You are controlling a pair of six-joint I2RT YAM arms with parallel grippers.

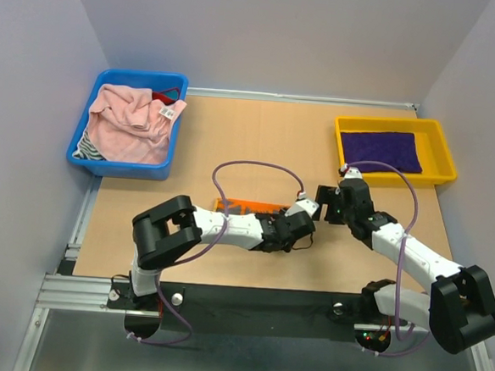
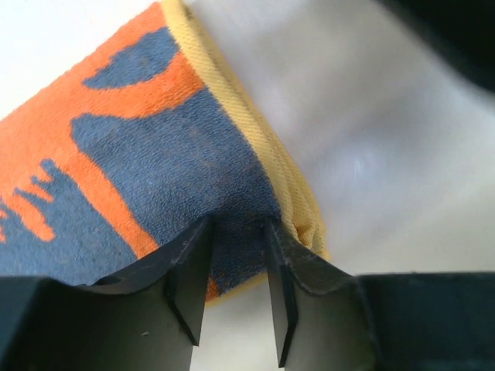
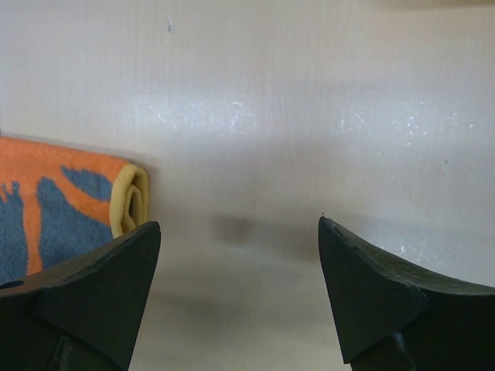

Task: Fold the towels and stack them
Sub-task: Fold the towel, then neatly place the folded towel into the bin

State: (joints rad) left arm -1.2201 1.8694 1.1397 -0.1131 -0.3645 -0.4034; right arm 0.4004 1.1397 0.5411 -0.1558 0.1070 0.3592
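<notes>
1. Left gripper (image 2: 238,232) narrow, over corner of grey-and-orange towel (image 2: 155,154) on table (image 1: 234,134).
2. Right gripper (image 3: 238,224) wide, empty, just beside that towel's folded edge.
3. Purple towel (image 1: 382,150) in yellow tray (image 1: 397,179); pink towel (image 1: 128,126) in blue bin (image 1: 121,170).

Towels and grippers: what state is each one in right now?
left gripper: partly open over the grey-and-orange towel near its corner.
right gripper: open, empty, over the table beside that towel.
grey-and-orange towel: folded, lying on the table.
purple towel: folded flat in the yellow bin.
pink towel: crumpled, unfolded, in the blue bin.
</notes>
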